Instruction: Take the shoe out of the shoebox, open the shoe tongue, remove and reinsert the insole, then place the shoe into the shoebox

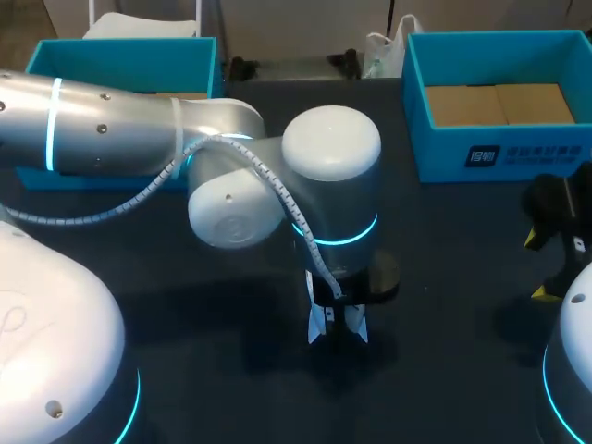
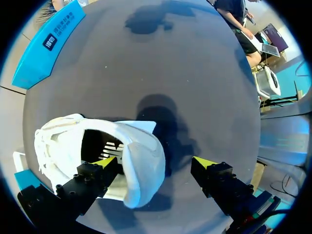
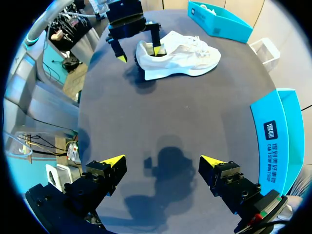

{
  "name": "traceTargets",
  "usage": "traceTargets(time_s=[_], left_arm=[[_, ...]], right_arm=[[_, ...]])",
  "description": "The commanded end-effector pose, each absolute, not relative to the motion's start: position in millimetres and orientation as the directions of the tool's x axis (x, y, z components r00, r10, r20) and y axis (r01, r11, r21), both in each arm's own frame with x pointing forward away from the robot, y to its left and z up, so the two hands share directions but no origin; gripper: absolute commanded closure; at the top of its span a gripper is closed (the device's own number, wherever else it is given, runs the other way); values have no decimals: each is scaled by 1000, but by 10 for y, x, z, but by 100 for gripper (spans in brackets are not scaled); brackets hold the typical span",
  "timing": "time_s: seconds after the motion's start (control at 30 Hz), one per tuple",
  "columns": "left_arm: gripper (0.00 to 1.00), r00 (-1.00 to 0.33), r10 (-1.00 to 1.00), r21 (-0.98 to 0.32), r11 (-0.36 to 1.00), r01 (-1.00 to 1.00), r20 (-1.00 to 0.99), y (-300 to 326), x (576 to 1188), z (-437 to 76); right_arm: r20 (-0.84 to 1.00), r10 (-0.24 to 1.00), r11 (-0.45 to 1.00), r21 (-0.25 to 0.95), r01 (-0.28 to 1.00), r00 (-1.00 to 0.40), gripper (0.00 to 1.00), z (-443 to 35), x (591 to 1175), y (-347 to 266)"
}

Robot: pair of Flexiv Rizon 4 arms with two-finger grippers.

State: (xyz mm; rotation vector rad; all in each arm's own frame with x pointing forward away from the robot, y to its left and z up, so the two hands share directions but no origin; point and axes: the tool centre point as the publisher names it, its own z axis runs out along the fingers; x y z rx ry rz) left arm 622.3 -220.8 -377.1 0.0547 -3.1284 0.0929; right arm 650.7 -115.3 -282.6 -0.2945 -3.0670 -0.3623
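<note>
I count one shoe, two boxes and two grippers of mine. The single white lace-up sneaker (image 3: 180, 53) is out of the boxes, standing on its sole on the dark grey table (image 3: 195, 112), near the middle. The two open bright blue shoeboxes stand along the far edge. The left one (image 1: 120, 63) is partly hidden behind my left arm. The right one (image 1: 499, 153) is well clear of the shoe and shows a brown cardboard floor (image 1: 499, 104).

My left gripper (image 2: 156, 162) is down at the sneaker's heel with its jaws spread wide. One yellow-tipped finger (image 2: 107, 162) sits inside the shoe's opening, and the other (image 2: 204, 163) hangs outside, apart from the heel. So the heel wall lies between the fingers without being pinched. My right gripper (image 3: 162, 161) hovers over bare table at the right side, near the right box and well away from the shoe. Its fingers are also wide apart, with nothing between them.

From above, my silver left arm (image 1: 324, 185) reaches past the middle and covers nearly all of the sneaker, so the wrist views show it best.

The sneaker's long axis runs from the heel, at my left gripper, to the toe. The toe points toward the far side of the table where the boxes stand. The laced front lies ahead of the left gripper.
</note>
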Motion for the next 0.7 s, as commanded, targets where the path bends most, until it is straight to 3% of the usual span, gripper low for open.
traceTargets(time_s=[0.03,0.2,0.27,0.37,0.47,0.6,0.63,0.67,0.7], left_arm=[[0,-999,-32,-44,998,-33,13,-2315,6217,-3866],[0,-1000,-28,-32,999,-29,9,-2331,6211,-3883],[8,-1000,-31,-27,999,-31,4,-2331,6210,-3889],[10,-1000,-30,-23,999,-31,6,-2318,6225,-3914],[27,-999,-32,-15,999,-32,10,-2312,6234,-3938],[58,-999,-33,-12,999,-33,14,-2302,6237,-3951],[69,-999,-35,-11,999,-35,15,-2298,6235,-3950],[99,-999,-36,-10,999,-37,16,-2293,6235,-3949],[100,-999,-37,-10,999,-37,16,-2285,6242,-3951]], right_arm=[[59,185,955,224,193,-981,0,-2834,6500,-1146],[59,185,955,224,193,-981,0,-2834,6500,-1146],[59,185,955,224,193,-981,0,-2834,6500,-1146],[59,185,955,224,193,-981,0,-2834,6500,-1146],[59,185,955,224,193,-981,0,-2834,6500,-1146],[59,185,955,224,193,-981,0,-2834,6500,-1146],[59,185,955,224,193,-981,0,-2834,6500,-1146],[59,185,955,224,193,-981,0,-2834,6500,-1146],[59,185,955,224,193,-981,0,-2834,6500,-1146]])
